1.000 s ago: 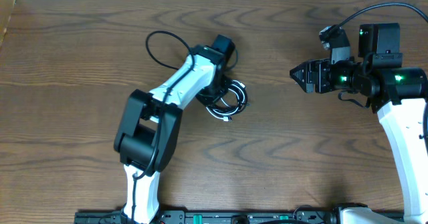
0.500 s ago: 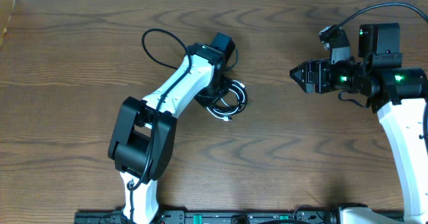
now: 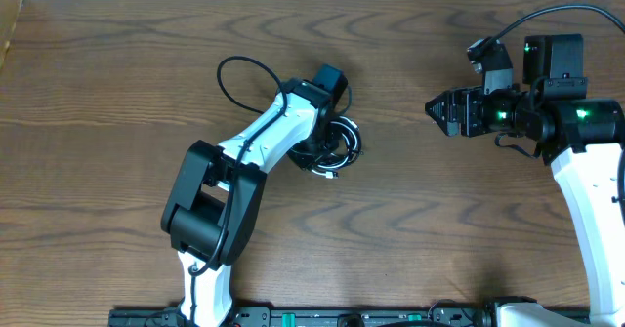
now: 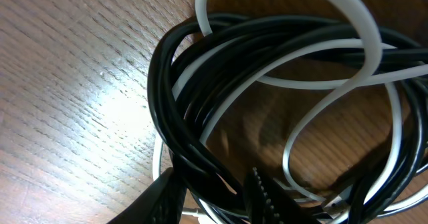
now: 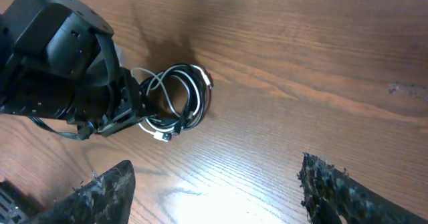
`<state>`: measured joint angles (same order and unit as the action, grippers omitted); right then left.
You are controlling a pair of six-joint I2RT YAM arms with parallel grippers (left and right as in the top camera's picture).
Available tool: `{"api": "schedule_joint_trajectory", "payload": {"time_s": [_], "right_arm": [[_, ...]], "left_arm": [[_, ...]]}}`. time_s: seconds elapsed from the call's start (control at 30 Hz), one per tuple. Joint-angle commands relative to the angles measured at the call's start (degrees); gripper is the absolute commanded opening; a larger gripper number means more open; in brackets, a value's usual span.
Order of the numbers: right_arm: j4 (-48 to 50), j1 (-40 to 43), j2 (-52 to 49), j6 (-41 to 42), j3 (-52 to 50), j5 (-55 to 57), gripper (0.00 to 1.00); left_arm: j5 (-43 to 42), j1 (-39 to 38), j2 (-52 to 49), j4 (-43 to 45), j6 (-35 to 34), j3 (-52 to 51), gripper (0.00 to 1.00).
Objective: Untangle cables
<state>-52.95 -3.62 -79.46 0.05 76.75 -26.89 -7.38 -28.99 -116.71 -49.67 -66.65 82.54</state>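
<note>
The cables (image 3: 340,143) lie as one small tangled coil of black and white cord on the wooden table, near the centre. In the left wrist view the black cord (image 4: 200,70) and the white cord (image 4: 348,10) loop through each other. My left gripper (image 3: 324,140) is down on the coil's left side. Its jaws (image 4: 212,184) stand apart, and black strands run loosely between the two fingers. The right wrist view shows the coil (image 5: 179,95) and the left gripper (image 5: 130,110) at it. My right gripper (image 3: 431,107) hangs open far to the right with nothing in it (image 5: 214,177).
A thick black arm cable (image 3: 234,73) loops over the table behind the left arm. The right arm's base and cable (image 3: 576,102) fill the right side. A wooden edge (image 3: 10,20) stands at the far left corner.
The left jaws have widened around the black strands. The left arm moved slightly back, and its thick cable loop shifted. The right arm has not moved.
</note>
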Motion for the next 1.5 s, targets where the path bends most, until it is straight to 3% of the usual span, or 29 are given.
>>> {"api": "schedule_joint_trajectory", "payload": {"time_s": [0.0,0.1,0.2,0.5,1.0,1.47], "right_arm": [[-0.24,-0.57,-0.07,0.57,-0.48,0.44,0.76],[-0.28,-0.57,-0.07,0.57,-0.48,0.44,0.75],[-0.26,-0.57,-0.07,0.57,-0.48,0.44,0.76],[-0.2,-0.7,-0.07,1.07,-0.48,0.39,0.76],[4.92,-5.4,-7.39,9.46,-0.48,-4.26,0.72],[12.81,-11.08,-18.6,23.87,-0.48,-4.74,0.69]], "left_arm": [[-0.94,-0.09,-2.93,-0.11,-0.94,-0.79,0.34],[-0.92,-0.09,-4.33,-0.02,-0.92,-0.79,0.29],[-0.83,0.02,-4.48,0.57,-0.9,-0.79,0.08],[-0.94,1.36,-2.32,0.94,3.26,1.55,0.07],[-1.25,1.66,15.41,3.96,5.55,1.86,0.07],[-12.13,2.1,15.93,14.4,9.7,1.86,0.08]]}}
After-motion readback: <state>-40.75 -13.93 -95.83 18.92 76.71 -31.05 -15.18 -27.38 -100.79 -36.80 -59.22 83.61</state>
